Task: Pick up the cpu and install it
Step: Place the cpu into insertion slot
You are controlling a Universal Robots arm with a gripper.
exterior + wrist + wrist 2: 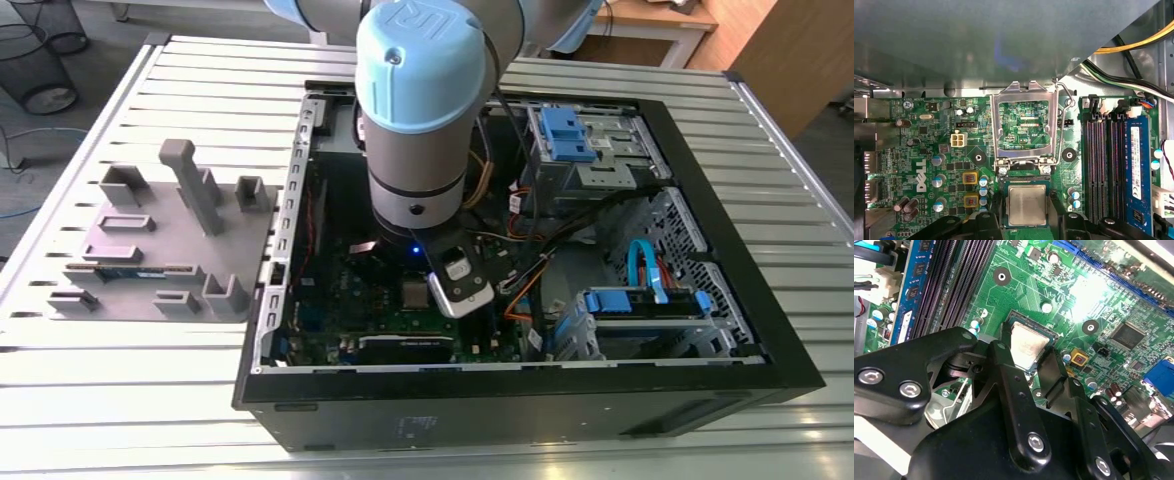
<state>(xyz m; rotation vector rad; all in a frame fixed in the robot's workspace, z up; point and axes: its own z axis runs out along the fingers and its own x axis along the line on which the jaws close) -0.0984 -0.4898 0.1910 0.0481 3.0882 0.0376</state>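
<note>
1. Standing by the table (pixel 120 400), I see the arm (pixel 420 120) reaching down into the open computer case (pixel 747 375), with its wrist low over the green motherboard (pixel 929 150).
2. The cpu (pixel 1029 342) lies flat, silver top up, within the bounds of its dark socket. In the first wrist view the cpu (pixel 1027 205) sits just beside the hinge of the retention frame (pixel 995 125), which stands flipped open and away from it.
3. The pincer (pixel 1028 362) is straight over the chip and straddles it. One black finger (pixel 1004 370) lies along one edge and its partner along the opposite edge. The pincer looks closed to the chip's width and gripping it, though the contact itself is hard to make out.
4. The chip is square, so it has no long axis to speak of. Its edges run parallel to the socket walls and to the memory stick (pixel 1135 160).
5. The grey moulded tray (pixel 147 250) sits on the table outside the case, towards the exterior view's left, well apart from the pincer.
</note>
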